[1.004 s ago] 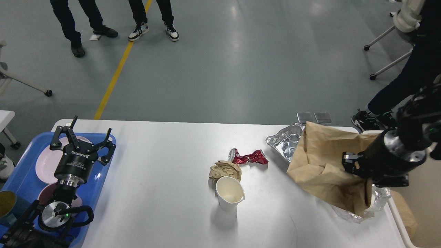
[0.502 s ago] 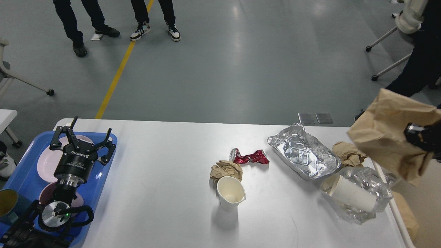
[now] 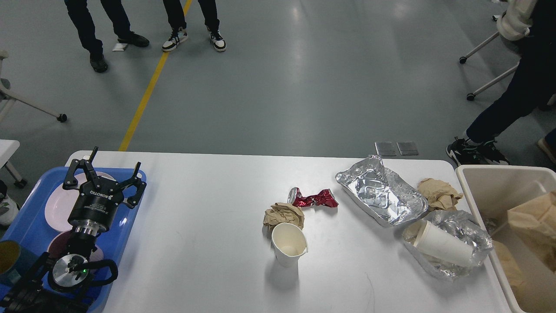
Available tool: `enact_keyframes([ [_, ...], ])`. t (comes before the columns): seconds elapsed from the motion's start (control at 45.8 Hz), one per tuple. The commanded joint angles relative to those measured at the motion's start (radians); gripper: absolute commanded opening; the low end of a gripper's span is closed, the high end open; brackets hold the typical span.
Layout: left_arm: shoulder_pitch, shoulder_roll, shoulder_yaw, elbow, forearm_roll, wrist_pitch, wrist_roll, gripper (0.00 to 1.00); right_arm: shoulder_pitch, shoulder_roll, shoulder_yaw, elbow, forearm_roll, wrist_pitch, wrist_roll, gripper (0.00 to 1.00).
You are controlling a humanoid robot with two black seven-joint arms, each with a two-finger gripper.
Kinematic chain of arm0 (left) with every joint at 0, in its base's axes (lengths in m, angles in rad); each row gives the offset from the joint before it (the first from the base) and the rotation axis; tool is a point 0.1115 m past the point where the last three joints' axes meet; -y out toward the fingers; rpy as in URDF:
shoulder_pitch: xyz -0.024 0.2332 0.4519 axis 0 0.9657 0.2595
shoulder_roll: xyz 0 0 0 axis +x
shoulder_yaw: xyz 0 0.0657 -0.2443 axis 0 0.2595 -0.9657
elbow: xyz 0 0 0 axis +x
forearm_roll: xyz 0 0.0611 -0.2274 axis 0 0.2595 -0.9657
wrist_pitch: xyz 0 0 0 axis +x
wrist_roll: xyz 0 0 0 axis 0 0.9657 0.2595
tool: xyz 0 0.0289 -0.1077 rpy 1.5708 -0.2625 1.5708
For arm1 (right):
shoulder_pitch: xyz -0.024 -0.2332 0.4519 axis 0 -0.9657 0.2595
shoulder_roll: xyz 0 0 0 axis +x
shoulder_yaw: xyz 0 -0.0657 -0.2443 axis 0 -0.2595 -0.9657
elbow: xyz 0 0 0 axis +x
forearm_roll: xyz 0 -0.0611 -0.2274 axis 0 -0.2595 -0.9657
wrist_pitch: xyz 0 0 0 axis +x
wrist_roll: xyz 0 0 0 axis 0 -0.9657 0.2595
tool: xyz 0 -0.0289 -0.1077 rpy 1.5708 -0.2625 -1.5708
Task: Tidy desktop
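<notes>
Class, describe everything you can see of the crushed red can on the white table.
The can is red and shiny, with a silver end showing at its left. It looks like thin metal, squashed and twisted in the middle, so it lies on its side on the desktop, near the middle. A crumpled ball of brown paper sits just in front of it, close to or touching its left end. A foil tray lies to its right, apart from it. No hand touches it.

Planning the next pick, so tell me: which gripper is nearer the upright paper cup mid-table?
Left. The left gripper hovers open over the blue tray, far to the left of the paper cup. The right gripper is out of view.
</notes>
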Motion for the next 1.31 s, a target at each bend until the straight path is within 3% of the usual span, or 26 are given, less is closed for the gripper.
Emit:
enact_keyframes([
  [0.0, 0.0, 0.0, 0.0, 0.0, 0.0, 0.0, 0.0, 0.96, -0.195, 0.171, 0.058, -0.215, 0.0, -0.109, -0.004, 0.0],
  [0.153, 0.0, 0.0, 0.0, 0.0, 0.0, 0.0, 0.0, 0.96, -0.303, 0.283, 0.061, -0.268, 0.0, -0.243, -0.075, 0.0],
  [0.524, 0.0, 0.0, 0.0, 0.0, 0.0, 0.0, 0.0, 0.96, -0.317, 0.284, 0.062, -0.259, 0.0, -0.254, -0.079, 0.0],
  [0.546, 0.0, 0.0, 0.0, 0.0, -0.001, 0.0, 0.0, 0.96, -0.317, 0.282, 0.059, -0.259, -0.002, -0.255, -0.079, 0.08],
  [0.611, 0.0, 0.0, 0.0, 0.0, -0.001, 0.0, 0.0, 0.96, -0.317, 0.279, 0.052, -0.261, -0.002, -0.269, -0.072, 0.73],
  [0.633, 0.0, 0.0, 0.0, 0.0, 0.0, 0.0, 0.0, 0.96, -0.315, 0.279, 0.052, -0.259, -0.002, -0.275, -0.07, 0.84],
  [0.72, 0.0, 0.0, 0.0, 0.0, 0.0, 0.0, 0.0, 0.96, -0.315, 0.284, 0.05, -0.256, -0.002, -0.294, -0.069, 0.97],
  [1.092, 0.0, 0.0, 0.0, 0.0, -0.001, 0.0, 0.0, 0.96, -0.3, 0.267, 0.053, -0.233, -0.003, -0.284, -0.07, 1.0],
  [1.288, 0.0, 0.0, 0.0, 0.0, -0.001, 0.0, 0.0, 0.96, -0.101, 0.121, 0.045, 0.006, -0.051, -0.249, -0.079, 1.0],
])
